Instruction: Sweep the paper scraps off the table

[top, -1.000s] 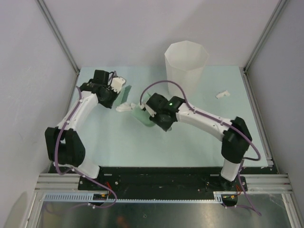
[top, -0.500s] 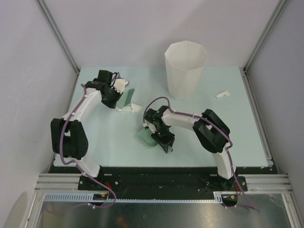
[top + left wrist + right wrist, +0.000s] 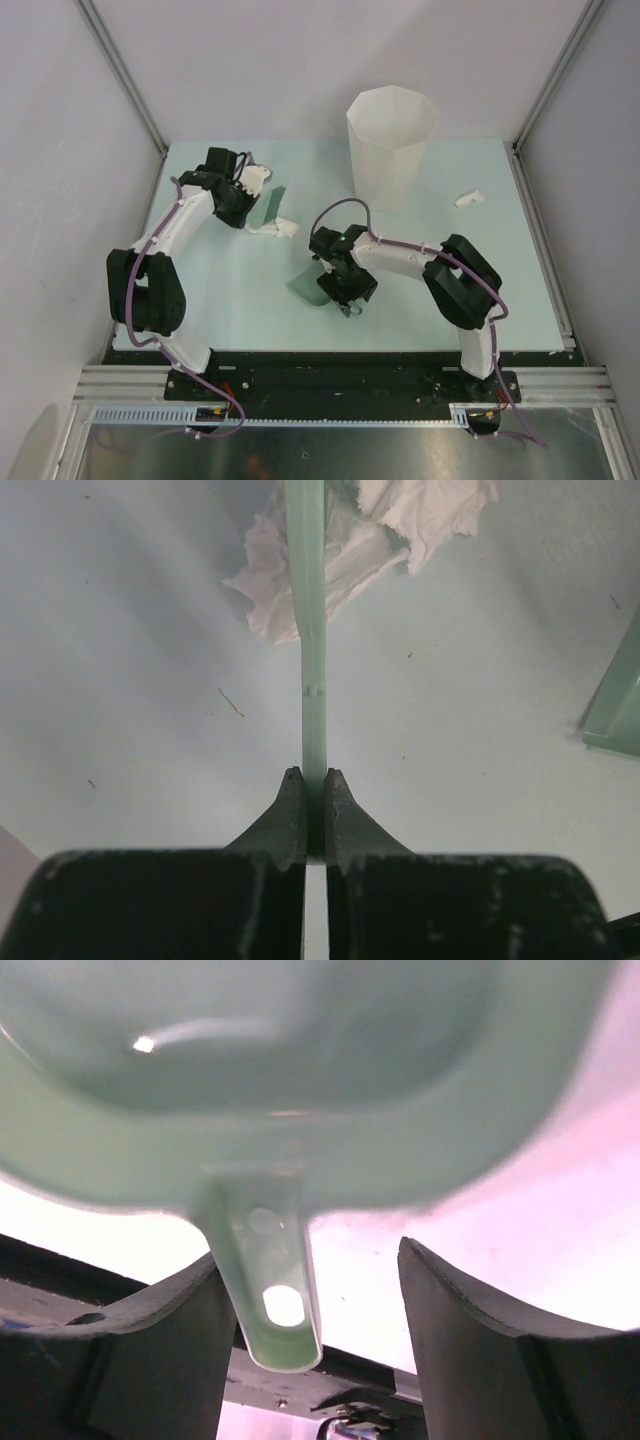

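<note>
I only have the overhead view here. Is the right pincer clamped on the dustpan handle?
Observer: No. The right wrist view shows the right pincer open, with the dustpan handle between its fingers and a clear gap on one side.
Operator: And the left one?
Observer: The left pincer is shut on a thin green blade, seen edge-on.
Operator: Any paper near it?
Observer: A crumpled paper scrap lies at the blade's far end, showing on both sides of it.

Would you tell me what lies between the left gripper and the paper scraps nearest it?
A green blade, clamped in the left gripper, runs straight from its jaws to the paper scraps. The left wrist view shows this plainly.
</note>
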